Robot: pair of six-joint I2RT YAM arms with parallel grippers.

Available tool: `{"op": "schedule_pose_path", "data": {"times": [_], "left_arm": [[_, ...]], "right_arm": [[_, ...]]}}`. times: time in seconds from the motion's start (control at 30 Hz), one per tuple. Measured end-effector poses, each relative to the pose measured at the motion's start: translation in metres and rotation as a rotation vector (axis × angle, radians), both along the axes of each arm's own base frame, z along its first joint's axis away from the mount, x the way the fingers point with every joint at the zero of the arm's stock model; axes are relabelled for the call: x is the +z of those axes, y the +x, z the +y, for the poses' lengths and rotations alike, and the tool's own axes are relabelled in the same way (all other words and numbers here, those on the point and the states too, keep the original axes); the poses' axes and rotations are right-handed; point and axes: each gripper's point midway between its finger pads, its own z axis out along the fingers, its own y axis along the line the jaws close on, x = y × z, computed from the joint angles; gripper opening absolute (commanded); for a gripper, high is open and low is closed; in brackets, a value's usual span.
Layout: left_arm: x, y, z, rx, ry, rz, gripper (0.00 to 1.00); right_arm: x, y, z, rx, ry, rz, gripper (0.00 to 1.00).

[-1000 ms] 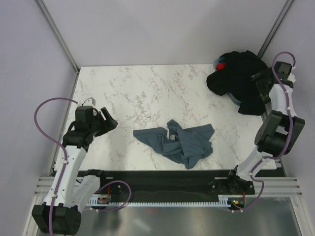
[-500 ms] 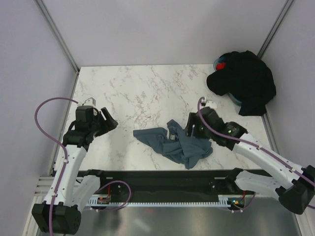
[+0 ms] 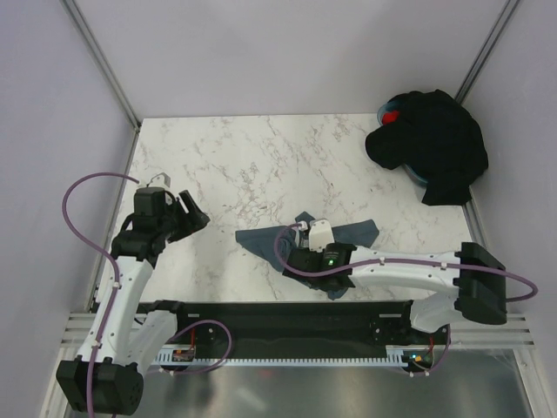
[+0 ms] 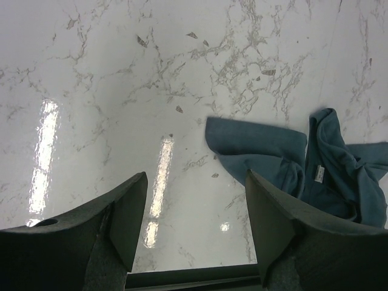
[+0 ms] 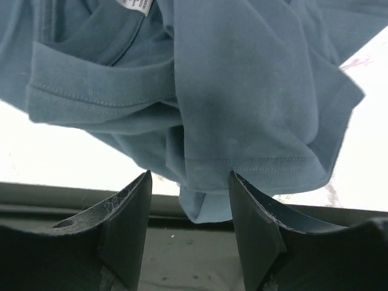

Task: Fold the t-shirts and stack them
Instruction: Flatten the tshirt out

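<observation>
The slate blue-grey t-shirt lies crumpled on the marble table near its front edge. It also shows in the left wrist view and the right wrist view. My right gripper is over the shirt's near part. In the right wrist view this gripper is open, with the shirt's hemmed edge lying below its fingers, not clamped. My left gripper is open and empty, left of the shirt, above bare marble. The black t-shirts are heaped at the back right.
The black heap sits on a blue basket with a red thing in it, in the back right corner. The table's front edge and a black rail run just below the blue-grey shirt. Grey walls bound the table left, right and back.
My right arm has swung from the black heap at the back right down to the blue-grey shirt and now stretches along the front edge. The left arm has not moved.
</observation>
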Motion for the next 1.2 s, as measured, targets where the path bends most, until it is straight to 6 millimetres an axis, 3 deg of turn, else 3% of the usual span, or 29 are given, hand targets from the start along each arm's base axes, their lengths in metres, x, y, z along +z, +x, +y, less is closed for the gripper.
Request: {"op": "schedule_pose_path", "data": {"times": [0.23,0.37,0.73,0.87,1.07,1.2], "left_arm": [[0.002,-0.001,0.000,-0.001,-0.001,-0.010,0.72],[0.003,-0.001,-0.001,-0.003,-0.004,-0.013,0.73],[0.005,-0.001,-0.001,-0.006,-0.006,-0.020,0.73],[0.005,-0.001,-0.001,-0.006,-0.006,-0.021,0.72],[0.006,-0.002,-0.001,-0.005,-0.006,-0.026,0.72],[0.005,-0.001,-0.001,-0.005,-0.006,-0.022,0.72]], "right_arm": [[-0.010,0.008,0.002,0.008,-0.218,-0.076,0.56],[-0.010,0.013,-0.008,0.006,-0.301,-0.105,0.46],[0.002,0.020,-0.020,-0.007,-0.370,-0.157,0.26],[0.007,0.021,-0.024,-0.012,-0.389,-0.166,0.00],[0.033,0.031,-0.029,-0.059,-0.320,-0.205,0.00],[0.072,0.064,-0.052,-0.177,-0.246,-0.252,0.00]]}}
